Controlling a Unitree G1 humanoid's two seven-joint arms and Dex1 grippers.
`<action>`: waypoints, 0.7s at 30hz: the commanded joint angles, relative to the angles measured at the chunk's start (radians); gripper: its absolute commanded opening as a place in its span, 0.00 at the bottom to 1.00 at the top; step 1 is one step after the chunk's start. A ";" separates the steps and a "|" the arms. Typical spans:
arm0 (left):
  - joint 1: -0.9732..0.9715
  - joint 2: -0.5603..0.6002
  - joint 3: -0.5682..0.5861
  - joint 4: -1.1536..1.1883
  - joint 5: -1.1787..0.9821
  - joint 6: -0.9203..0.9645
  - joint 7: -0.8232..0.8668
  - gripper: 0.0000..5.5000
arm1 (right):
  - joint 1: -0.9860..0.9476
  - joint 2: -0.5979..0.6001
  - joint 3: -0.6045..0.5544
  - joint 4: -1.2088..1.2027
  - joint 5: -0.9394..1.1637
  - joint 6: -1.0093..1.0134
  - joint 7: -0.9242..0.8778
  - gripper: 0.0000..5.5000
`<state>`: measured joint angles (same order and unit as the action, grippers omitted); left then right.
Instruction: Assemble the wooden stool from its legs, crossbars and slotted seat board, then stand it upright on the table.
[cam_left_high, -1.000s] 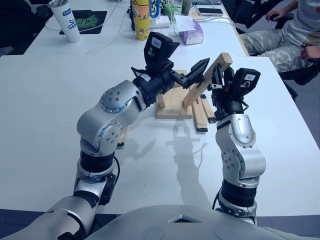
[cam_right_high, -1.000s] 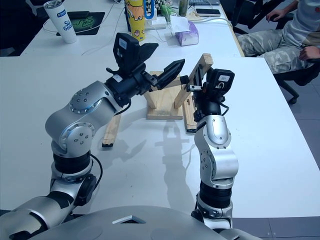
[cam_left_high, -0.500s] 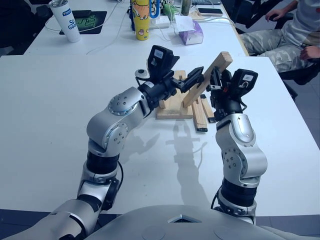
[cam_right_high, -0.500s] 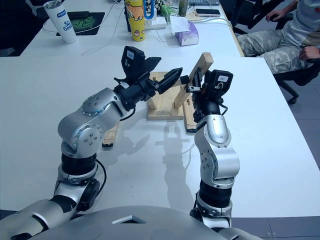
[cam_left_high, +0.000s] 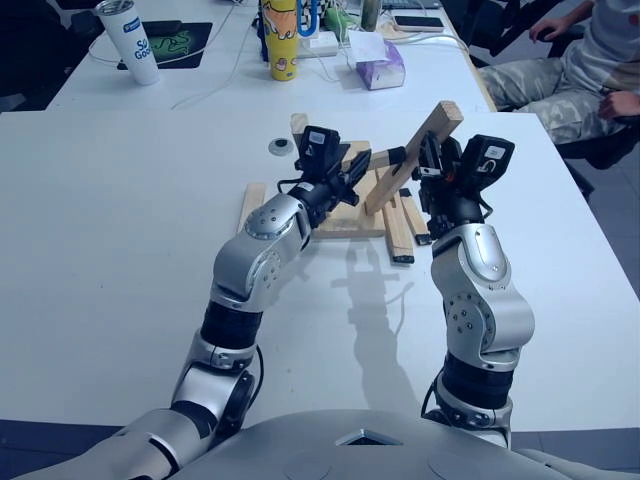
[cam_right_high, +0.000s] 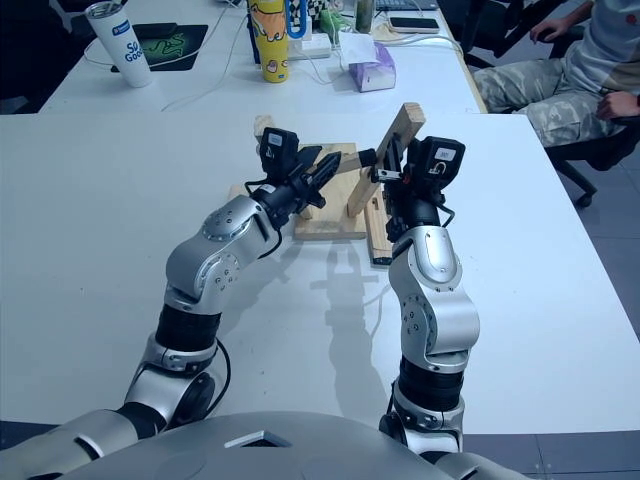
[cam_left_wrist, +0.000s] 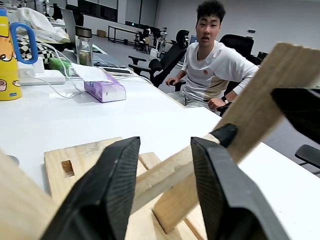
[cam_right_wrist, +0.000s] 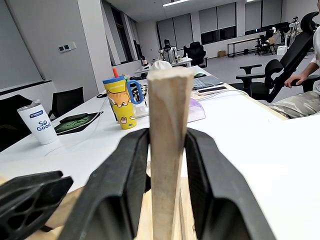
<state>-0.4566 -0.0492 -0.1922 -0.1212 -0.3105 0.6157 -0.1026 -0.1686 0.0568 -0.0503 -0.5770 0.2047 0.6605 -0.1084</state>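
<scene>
Above the seat board (cam_left_high: 345, 222), we clamp the tilted leg (cam_left_high: 440, 122) in our right gripper (cam_right_wrist: 167, 160). Our left gripper (cam_left_wrist: 162, 190) straddles the crossbar (cam_left_wrist: 197, 152), fingers apart. Closing off-centre could twist the joint loose.

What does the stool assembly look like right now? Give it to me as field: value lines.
right gripper: shut on tilted pale wooden leg
left gripper: open, straddling pale wooden crossbar
crossbar: meets the leg's side
flat slotted wooden seat board: lying on white table
loose wooden bars: beside board
</scene>
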 joint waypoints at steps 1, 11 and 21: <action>-0.051 -0.009 0.019 0.043 0.043 -0.033 0.015 0.22 | 0.037 -0.007 -0.006 0.061 0.000 0.074 -0.004 0.19; -0.031 0.067 -0.092 0.118 0.184 0.059 -0.024 0.00 | 0.034 -0.009 -0.009 0.063 0.002 0.073 0.002 0.19; -0.009 0.122 -0.090 0.241 0.306 -0.007 -0.001 0.00 | 0.055 -0.012 -0.118 0.101 0.083 0.028 0.039 0.19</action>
<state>-0.5335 0.0357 -0.2926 0.0252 -0.0475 0.5502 -0.1214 -0.1739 0.0527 -0.1149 -0.5407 0.2829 0.6536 -0.0600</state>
